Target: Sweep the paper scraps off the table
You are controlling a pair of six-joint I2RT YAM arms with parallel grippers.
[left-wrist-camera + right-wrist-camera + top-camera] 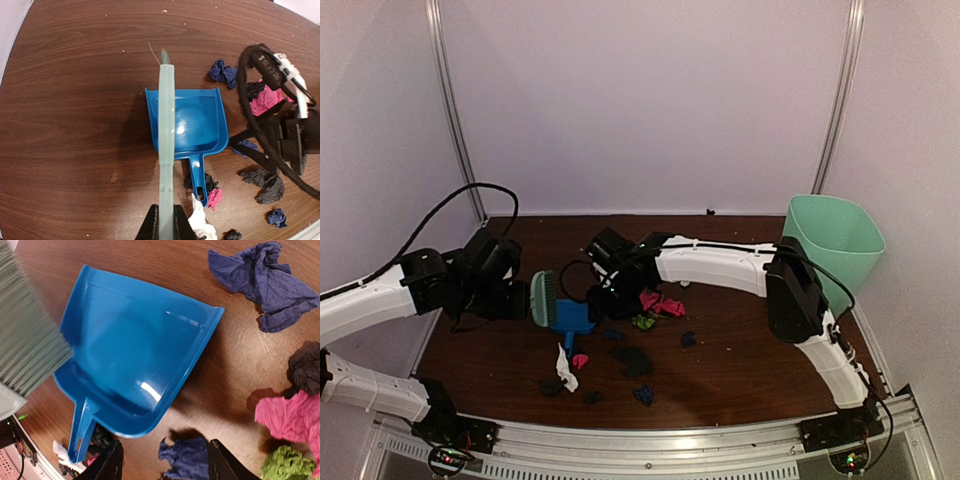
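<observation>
Paper scraps lie scattered on the table: pink, green, dark blue, black and white wads. My left gripper is shut on the handle of the mint-green brush, held over the left side of the blue dustpan. My right gripper is open above the table, a dark blue scrap between its fingers, the dustpan just ahead of it. The dustpan lies flat and empty, its handle toward the near edge.
A mint-green bin stands at the far right of the table. More scraps show in the right wrist view: a dark blue one, pink and green. The brush bristles hang at that view's left.
</observation>
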